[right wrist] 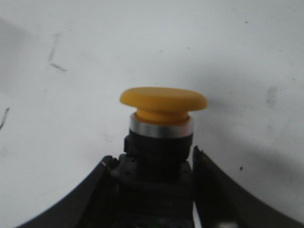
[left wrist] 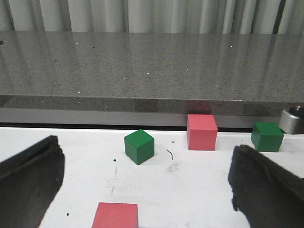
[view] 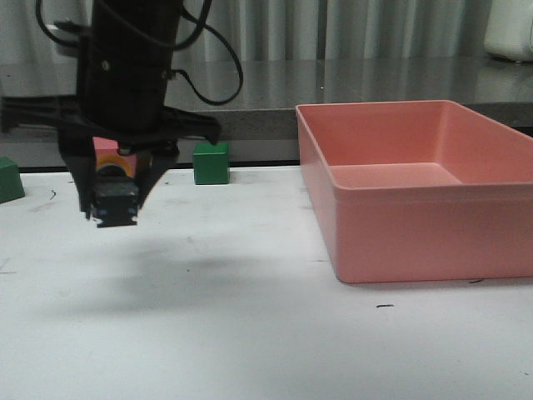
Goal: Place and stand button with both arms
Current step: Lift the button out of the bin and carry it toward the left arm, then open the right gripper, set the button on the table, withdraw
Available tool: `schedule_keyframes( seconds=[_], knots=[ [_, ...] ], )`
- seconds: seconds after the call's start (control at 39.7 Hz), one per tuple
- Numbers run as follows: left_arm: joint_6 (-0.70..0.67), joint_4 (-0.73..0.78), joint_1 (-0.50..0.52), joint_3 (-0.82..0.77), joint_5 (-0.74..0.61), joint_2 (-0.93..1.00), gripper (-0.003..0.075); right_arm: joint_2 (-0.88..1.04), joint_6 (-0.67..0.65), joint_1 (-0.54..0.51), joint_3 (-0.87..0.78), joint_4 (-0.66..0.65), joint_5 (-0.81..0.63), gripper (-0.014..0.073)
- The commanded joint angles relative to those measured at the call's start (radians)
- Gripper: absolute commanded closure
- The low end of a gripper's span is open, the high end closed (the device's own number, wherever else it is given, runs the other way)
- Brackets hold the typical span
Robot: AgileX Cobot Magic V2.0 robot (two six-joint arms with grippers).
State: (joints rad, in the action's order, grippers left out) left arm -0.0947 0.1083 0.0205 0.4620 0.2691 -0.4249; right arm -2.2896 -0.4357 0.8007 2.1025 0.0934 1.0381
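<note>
Presently: button (right wrist: 163,137), yellow cap outward, clamped by its black body between right gripper (view: 115,204) fingers, held clear above the white worktop (view: 208,325), presumably for standing upright; left gripper (left wrist: 142,185) fingers apart, empty, high above the worktop.

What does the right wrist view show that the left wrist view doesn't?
Only the right wrist view shows the button, yellow cap up, its black body clamped in the right claw. Only the left wrist view shows the open, empty left claw, two green cubes, two pink cubes and a grey counter. Both show the white table.
</note>
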Motion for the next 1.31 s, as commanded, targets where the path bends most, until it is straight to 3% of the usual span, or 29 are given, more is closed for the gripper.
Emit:
schedule_keyframes(
  seconds=[0.0, 0.55, 0.76, 0.93, 1.08, 1.28],
  knots=[
    [-0.009, -0.007, -0.004, 0.031, -0.086, -0.012, 0.0050, 0.035, -0.044, -0.016, 0.037, -0.012, -0.023, 0.0287],
    [-0.009, -0.007, -0.004, 0.031, -0.086, -0.012, 0.0050, -0.051, -0.050, -0.019, 0.037, -0.017, -0.030, 0.0277],
    [-0.009, -0.007, -0.004, 0.031, -0.086, -0.012, 0.0050, -0.051, -0.050, -0.019, 0.050, -0.017, -0.024, 0.0088],
    [-0.009, -0.007, -0.004, 0.031, -0.086, -0.012, 0.0050, -0.050, -0.048, -0.019, 0.129, -0.017, 0.055, 0.0062],
    [-0.009, -0.007, -0.004, 0.031, -0.086, -0.012, 0.0050, -0.049, -0.013, -0.019, 0.229, -0.017, 0.135, 0.0163],
    [-0.009, -0.007, -0.004, 0.031, -0.086, -0.012, 0.0050, -0.049, -0.009, -0.019, 0.313, -0.017, 0.206, 0.0529]
  ],
)
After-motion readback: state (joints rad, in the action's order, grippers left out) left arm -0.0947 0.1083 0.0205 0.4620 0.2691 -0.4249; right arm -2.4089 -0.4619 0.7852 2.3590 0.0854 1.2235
